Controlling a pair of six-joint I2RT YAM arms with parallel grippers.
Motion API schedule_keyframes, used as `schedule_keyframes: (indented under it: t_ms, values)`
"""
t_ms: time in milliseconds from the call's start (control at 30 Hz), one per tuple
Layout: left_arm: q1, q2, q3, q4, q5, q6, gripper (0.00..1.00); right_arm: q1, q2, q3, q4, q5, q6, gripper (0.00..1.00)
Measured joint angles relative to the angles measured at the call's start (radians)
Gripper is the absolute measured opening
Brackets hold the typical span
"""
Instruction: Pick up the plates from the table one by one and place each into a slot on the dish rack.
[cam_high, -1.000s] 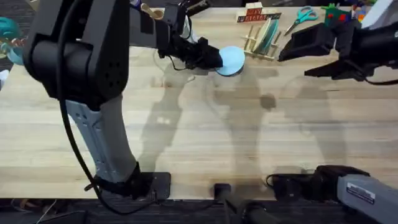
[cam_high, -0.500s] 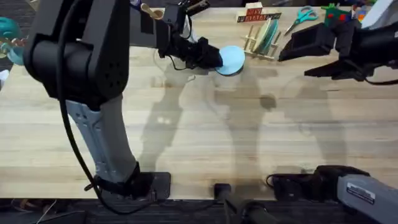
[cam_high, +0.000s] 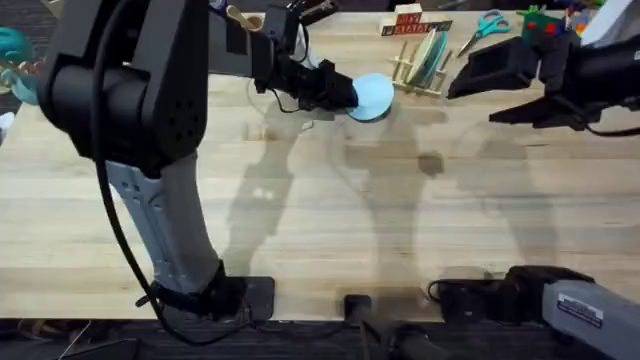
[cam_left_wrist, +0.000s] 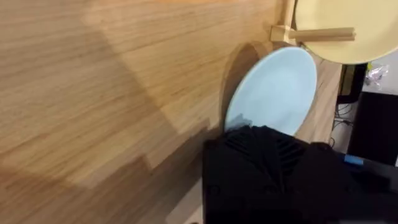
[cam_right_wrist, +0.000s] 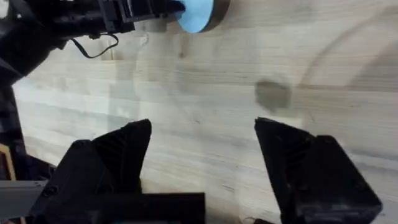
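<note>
A pale light blue plate (cam_high: 374, 96) is held at its edge by my left gripper (cam_high: 338, 92), which is shut on it just left of the dish rack (cam_high: 412, 75). In the left wrist view the plate (cam_left_wrist: 277, 87) stands tilted over the table (cam_left_wrist: 93, 93), with its shadow beside it. A turquoise plate (cam_high: 437, 56) stands upright between the rack's pegs. To the right of the rack, my right gripper (cam_high: 476, 100) hovers open above the table with nothing between its fingers (cam_right_wrist: 118, 155). The right wrist view shows the light blue plate (cam_right_wrist: 199, 11) farther off.
Red-lettered wooden blocks (cam_high: 406, 22) and teal-handled scissors (cam_high: 487, 25) lie behind the rack. Colourful items (cam_high: 546, 22) sit at the far right corner. A pale yellow round thing with a wooden dowel (cam_left_wrist: 336, 31) is close to the held plate. The table's middle (cam_high: 330, 200) is bare wood.
</note>
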Motion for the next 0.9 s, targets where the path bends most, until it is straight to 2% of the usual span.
schedule_keyframes:
  t_ms: [267,567,900]
  values:
    - [0.000,0.000,0.000,0.000,0.000,0.000,0.038,0.000,0.093,0.000,0.013,0.000,0.000,0.995]
    - [0.000,0.000,0.000,0.000,0.000,0.000,0.038,0.029,0.198,-0.010,0.155,-0.001,0.013,0.993]
    - [0.000,0.000,0.000,0.000,0.000,0.005,0.039,0.094,0.212,-0.262,0.508,-0.004,0.180,0.995]
